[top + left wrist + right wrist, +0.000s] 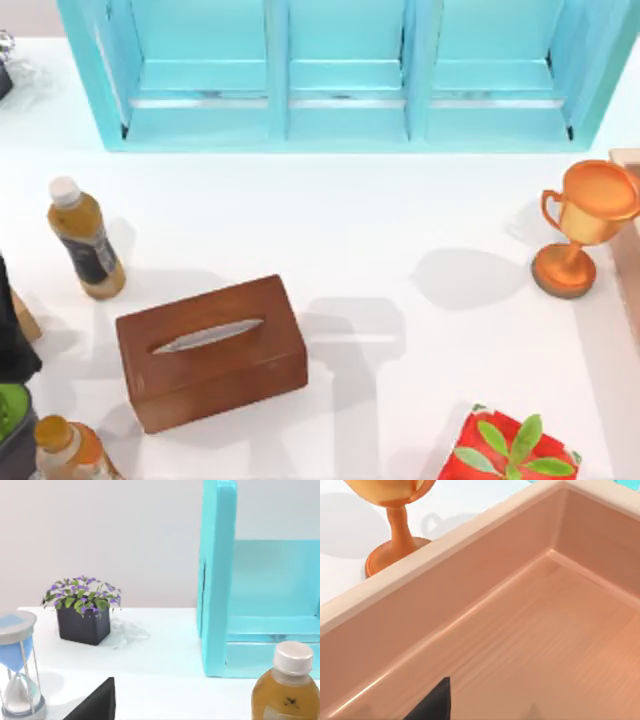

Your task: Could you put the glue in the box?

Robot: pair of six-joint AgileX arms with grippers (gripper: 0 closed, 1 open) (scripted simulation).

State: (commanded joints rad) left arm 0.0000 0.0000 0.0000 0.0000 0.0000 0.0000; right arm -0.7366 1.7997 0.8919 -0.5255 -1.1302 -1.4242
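Table (400, 230) open beside box (470, 535)

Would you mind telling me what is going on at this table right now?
The right tool is over the open wooden box, whose visible floor is bare; a trophy stands just outside its wall. The left arm sits at the table's left edge near the tea bottle. Nothing appears to be held.

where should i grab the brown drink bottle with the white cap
Probably mid-body, below the white cap, with the jaws level and coming in from the side. The drink bottle stands upright near the left edge of the table, and its body is round. The wooden tissue box sits apart from it, so it shouldn't hinder.
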